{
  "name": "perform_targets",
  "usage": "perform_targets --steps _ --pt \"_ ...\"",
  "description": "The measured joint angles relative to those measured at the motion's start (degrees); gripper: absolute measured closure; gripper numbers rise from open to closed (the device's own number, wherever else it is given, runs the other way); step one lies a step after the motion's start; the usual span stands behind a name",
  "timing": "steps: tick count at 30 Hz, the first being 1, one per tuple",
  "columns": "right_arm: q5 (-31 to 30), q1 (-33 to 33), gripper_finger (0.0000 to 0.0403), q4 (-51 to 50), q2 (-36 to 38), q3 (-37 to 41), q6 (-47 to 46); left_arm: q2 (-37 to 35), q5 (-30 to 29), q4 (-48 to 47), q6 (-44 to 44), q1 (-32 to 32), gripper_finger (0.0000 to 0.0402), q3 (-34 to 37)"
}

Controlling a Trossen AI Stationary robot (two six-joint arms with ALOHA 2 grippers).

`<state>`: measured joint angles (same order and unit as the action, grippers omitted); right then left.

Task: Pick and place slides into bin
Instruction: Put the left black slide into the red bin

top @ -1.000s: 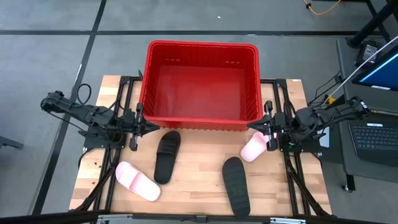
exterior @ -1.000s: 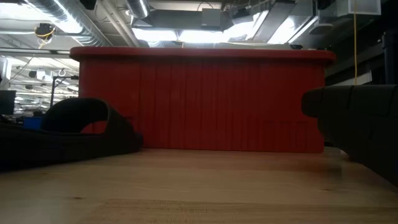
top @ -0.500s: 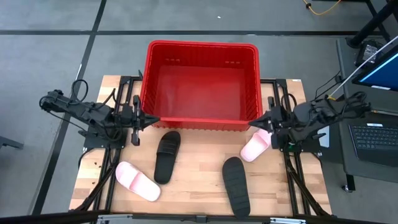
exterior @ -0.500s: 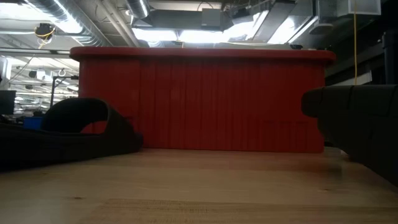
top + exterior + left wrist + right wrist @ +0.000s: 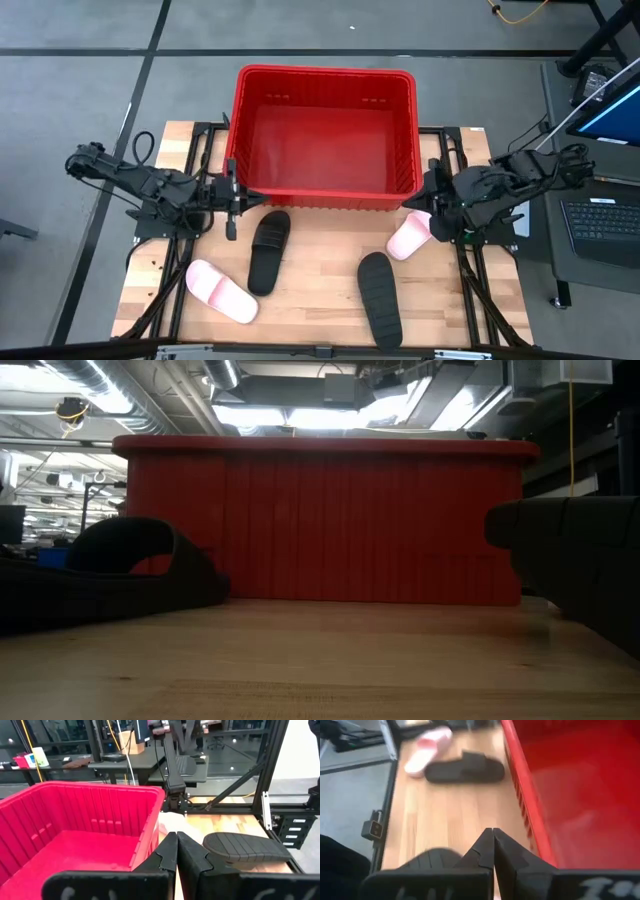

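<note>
A bright red bin [image 5: 325, 88] with ribbed walls sits on a pale wood-plank worktop [image 5: 320, 300]. Two black slides [image 5: 269, 250] [image 5: 381, 298] and two pale pink slides [image 5: 221, 290] [image 5: 408, 237] lie before it, flanked by dark arms.

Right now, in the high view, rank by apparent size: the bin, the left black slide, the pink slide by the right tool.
1. bin
2. left black slide
3. pink slide, though partly hidden under the right tool, so unsure.

Two dark, cable-draped jointed arms
</note>
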<state>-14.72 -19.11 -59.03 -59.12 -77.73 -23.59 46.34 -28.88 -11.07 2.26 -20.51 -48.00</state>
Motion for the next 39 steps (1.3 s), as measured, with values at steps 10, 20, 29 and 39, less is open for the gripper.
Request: perform_targets --steps 10,20,29,39 --pt "4.4 -6.6 0.04 -9.5 -5.2 -1.2 -15.7 1.5 0.0 -0.3 0.0 0.0 0.04 -1.3" --pt "4.5 -16.2 0.0401 -18.2 -9.5 -1.2 -35.4 1.5 -0.2 -0.3 0.0 0.0 0.04 -1.3" --pt "4.4 -19.5 0.0401 -18.4 -10.2 -1.2 -44.0 1.5 -0.2 0.0 0.0 0.0 0.04 -1.3" --pt "3.8 -19.6 0.0401 -15.0 -10.2 -1.2 -41.5 1.5 3.5 0.0 0.0 0.0 0.04 -1.3"
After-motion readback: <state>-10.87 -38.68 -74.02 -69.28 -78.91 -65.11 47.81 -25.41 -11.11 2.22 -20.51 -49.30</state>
